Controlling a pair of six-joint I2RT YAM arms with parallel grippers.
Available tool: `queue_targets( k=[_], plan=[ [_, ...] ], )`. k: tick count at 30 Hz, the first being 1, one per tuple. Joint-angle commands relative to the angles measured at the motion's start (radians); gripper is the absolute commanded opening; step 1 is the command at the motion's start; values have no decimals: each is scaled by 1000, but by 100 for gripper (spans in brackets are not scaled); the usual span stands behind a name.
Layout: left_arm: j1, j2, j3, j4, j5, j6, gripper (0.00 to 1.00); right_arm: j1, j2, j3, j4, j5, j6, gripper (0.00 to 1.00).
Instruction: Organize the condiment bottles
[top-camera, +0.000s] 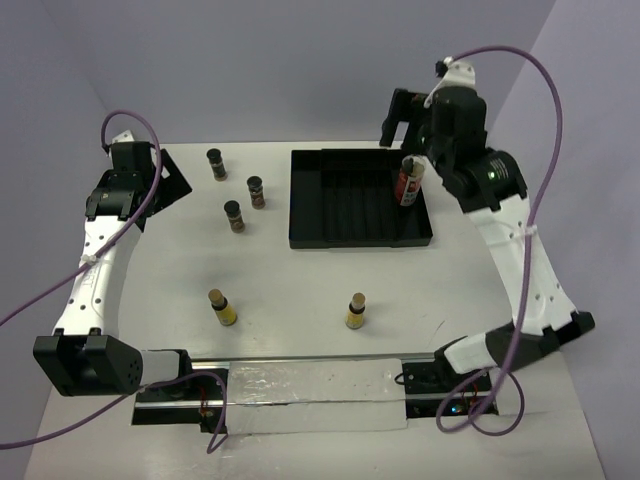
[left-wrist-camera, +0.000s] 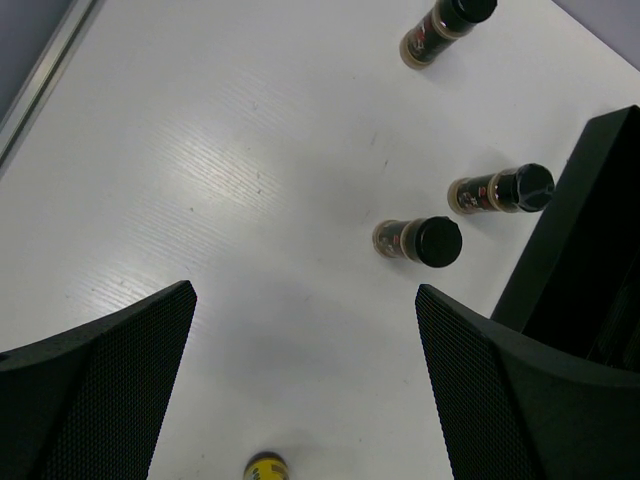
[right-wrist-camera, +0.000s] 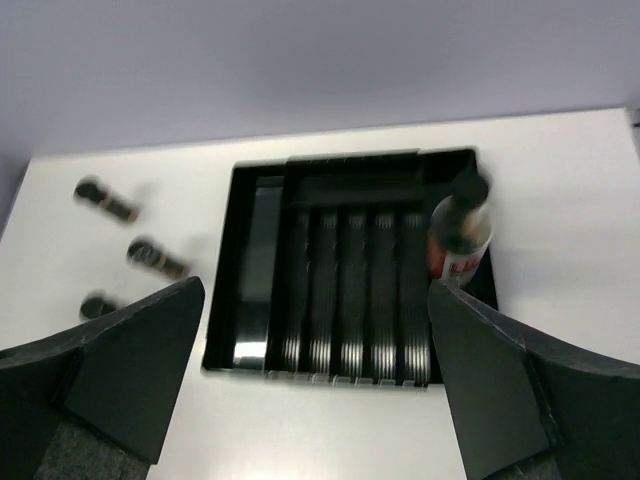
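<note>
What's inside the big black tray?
Just one red bottle, standing at the right end of the tray. The rest is bare ribbed floor. The floor right under the bottle is covered, so I can't see it.

Red cylindrical plastic bottle (top-camera: 409, 182) upright in black ribbed plastic tray (top-camera: 340, 205), right end, ahead-right of right claw (right-wrist-camera: 316, 300). Three short brown black-lidded bottles (top-camera: 257, 190) ahead-right of left claw (left-wrist-camera: 305, 295). Two yellow tan-capped bottles (top-camera: 222, 307) behind both claws, well apart.

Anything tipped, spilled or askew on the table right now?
Nothing stands out. The red bottle stands upright in the black tray; the three dark bottles and two yellow bottles stand upright on the table.
</note>
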Motion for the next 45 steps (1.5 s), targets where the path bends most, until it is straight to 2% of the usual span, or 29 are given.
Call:
queue_targets(
  k=[1,9,15,19,26,33,42,45],
  plan=[
    [5,-8,8,37,-57,-19,99,123,-100,-181,-105,-38,-1,100],
    [5,-43,-61,122,-79,-51,100,408,-228,-499,-155,-104,-1,100],
    [5,-11,-50,108,-29,-61,100,470,-301,-720,-116,-76,-1,100],
    [5,-9,-54,115,-23,-48,100,475,-330,-797,-120,-77,-1,99],
    [5,0,-56,119,12,-52,100,545,-345,-886,-102,-132,-1,96],
    [5,10,-64,125,29,-53,100,582,-313,-887,-85,-137,-1,96],
    [5,13,-76,129,29,-47,100,611,-269,-897,-71,-142,-1,79],
    [5,16,-78,130,36,-49,100,621,-260,-900,-69,-139,-1,70]
  ],
)
